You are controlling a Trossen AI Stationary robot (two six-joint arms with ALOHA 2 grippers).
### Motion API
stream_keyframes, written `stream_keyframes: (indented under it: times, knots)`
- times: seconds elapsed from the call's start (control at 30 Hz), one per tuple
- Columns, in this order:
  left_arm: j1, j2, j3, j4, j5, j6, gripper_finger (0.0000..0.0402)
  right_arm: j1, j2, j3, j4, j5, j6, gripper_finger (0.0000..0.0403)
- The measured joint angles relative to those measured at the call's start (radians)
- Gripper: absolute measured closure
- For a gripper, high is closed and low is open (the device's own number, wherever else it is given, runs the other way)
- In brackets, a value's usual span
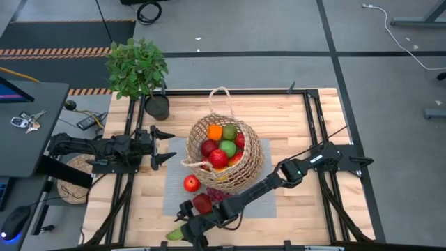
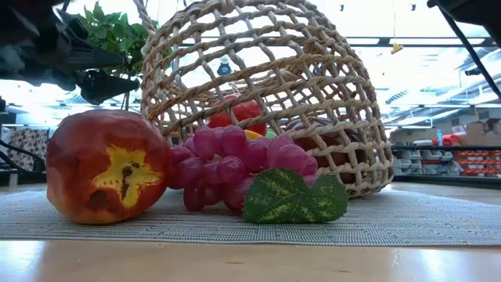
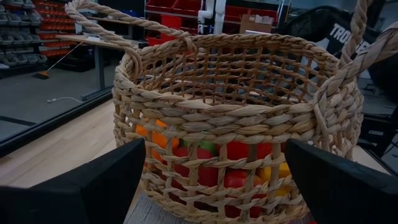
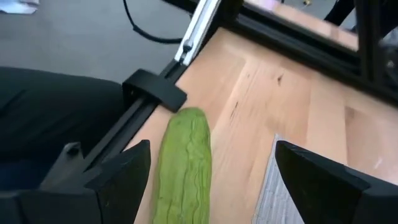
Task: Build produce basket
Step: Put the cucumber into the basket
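The wicker basket stands on a grey mat mid-table, holding red, green and orange produce. On the mat before it lie a red apple, a darker apple and purple grapes. A green cucumber lies on the bare wood by the table's near edge. My right gripper is open, slanting down over the cucumber with a finger on either side of it and not touching it. My left gripper is open at the table's left, level, facing the basket wall.
A potted plant in a black pot stands at the far left corner. A black frame rail with a bracket runs close beside the cucumber. My right arm stretches across the mat in front of the basket.
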Motion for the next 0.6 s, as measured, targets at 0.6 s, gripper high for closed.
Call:
stream_keyframes:
  times: [0.6]
  knots:
    - [0.000,0.000,0.000,0.000,0.000,0.000,0.0010,0.002,0.000,-0.097,-0.015,-0.046,0.054,0.0056]
